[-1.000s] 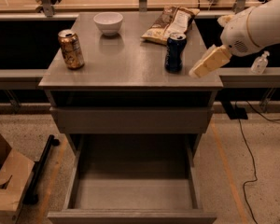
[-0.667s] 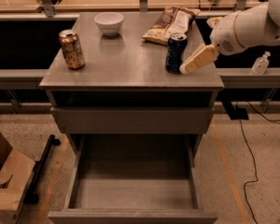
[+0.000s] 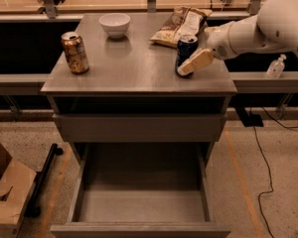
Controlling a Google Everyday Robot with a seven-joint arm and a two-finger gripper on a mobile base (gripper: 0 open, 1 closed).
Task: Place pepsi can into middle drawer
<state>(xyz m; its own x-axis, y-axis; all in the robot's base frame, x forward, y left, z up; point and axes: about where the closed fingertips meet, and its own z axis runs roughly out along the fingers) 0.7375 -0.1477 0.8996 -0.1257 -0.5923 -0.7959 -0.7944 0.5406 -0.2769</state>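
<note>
1. Pepsi can (image 3: 185, 51): upright on the cabinet top (image 3: 134, 68), near its right front corner.
2. Gripper (image 3: 193, 63): against the can's right side; whether it grips the can cannot be determined.
3. Middle drawer (image 3: 139, 230): pulled out, low in the cabinet.

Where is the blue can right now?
In the camera view, the pepsi can stands on the right part of the cabinet top, just in front of the chip bag, with the pincer at its front right.
</note>
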